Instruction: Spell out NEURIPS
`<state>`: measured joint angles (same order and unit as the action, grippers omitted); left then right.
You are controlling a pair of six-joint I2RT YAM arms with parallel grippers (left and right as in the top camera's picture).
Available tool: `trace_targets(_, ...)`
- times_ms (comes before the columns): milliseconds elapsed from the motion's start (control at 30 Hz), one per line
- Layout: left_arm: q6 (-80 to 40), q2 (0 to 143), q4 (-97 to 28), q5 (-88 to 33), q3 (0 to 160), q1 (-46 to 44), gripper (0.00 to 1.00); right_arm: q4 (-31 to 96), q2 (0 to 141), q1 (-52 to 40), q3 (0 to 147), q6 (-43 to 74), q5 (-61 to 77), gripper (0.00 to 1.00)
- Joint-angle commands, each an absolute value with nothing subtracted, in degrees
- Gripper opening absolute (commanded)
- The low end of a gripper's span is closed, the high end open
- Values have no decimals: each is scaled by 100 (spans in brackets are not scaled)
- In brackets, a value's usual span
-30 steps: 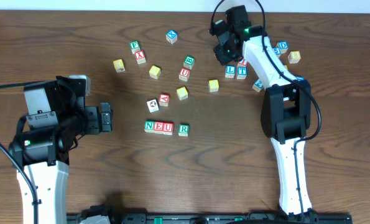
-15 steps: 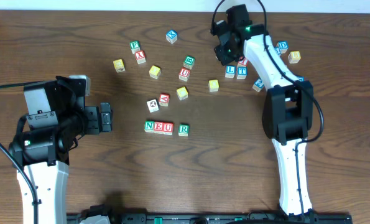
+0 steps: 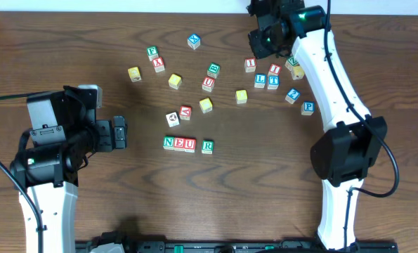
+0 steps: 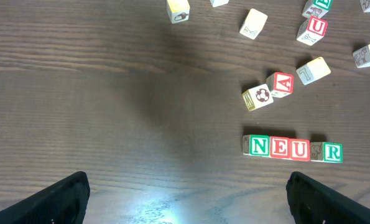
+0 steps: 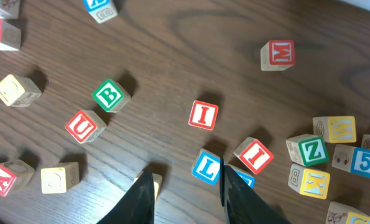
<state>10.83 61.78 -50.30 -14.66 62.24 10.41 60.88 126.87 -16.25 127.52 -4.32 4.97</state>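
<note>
Cubes N [image 3: 168, 143], E [image 3: 180, 144] and U [image 3: 190, 145] stand in a row at the table's middle, with R [image 3: 207, 146] a small gap to their right; the row also shows in the left wrist view [image 4: 279, 148]. Two red I cubes [image 3: 250, 65] [image 3: 275, 69] lie at the back right, and a blue P cube [image 3: 308, 107] lies beside the right arm. My right gripper [image 3: 263, 42] hovers open and empty above the I cube [image 5: 203, 115], its fingers [image 5: 186, 183] near the blue L [image 5: 206, 167]. My left gripper [image 3: 119, 133] is open and empty left of the row.
Loose cubes lie scattered behind the row: B [image 3: 213, 70], a second U [image 3: 208, 83], A [image 3: 185, 112], L [image 3: 260, 81], T [image 3: 272, 82], several yellow-faced ones such as [image 3: 242, 96], and Z [image 5: 309, 149], 5 [image 5: 359, 160], K [image 5: 309, 180], M [image 5: 278, 55].
My right arm has swung back and to the right, lifting the gripper toward the far edge and uncovering an I cube, the P cube and a blue cube. The left arm has not moved.
</note>
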Motion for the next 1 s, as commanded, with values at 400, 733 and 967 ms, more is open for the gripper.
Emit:
trace_targets(400, 1177, 6176, -5030, -1446, 6307, 1059, 99, 5610, 13677, -1673, 12776, 432, -134, 50)
trace_targets(733, 1175, 6176, -5030, -1446, 6307, 1059, 99, 5365, 14280, -1789, 12776, 681, -134, 47)
trace_targets(967, 1177, 6176, -5030, -1446, 6307, 1059, 99, 5203, 14291, -1822, 12776, 681, -134, 49)
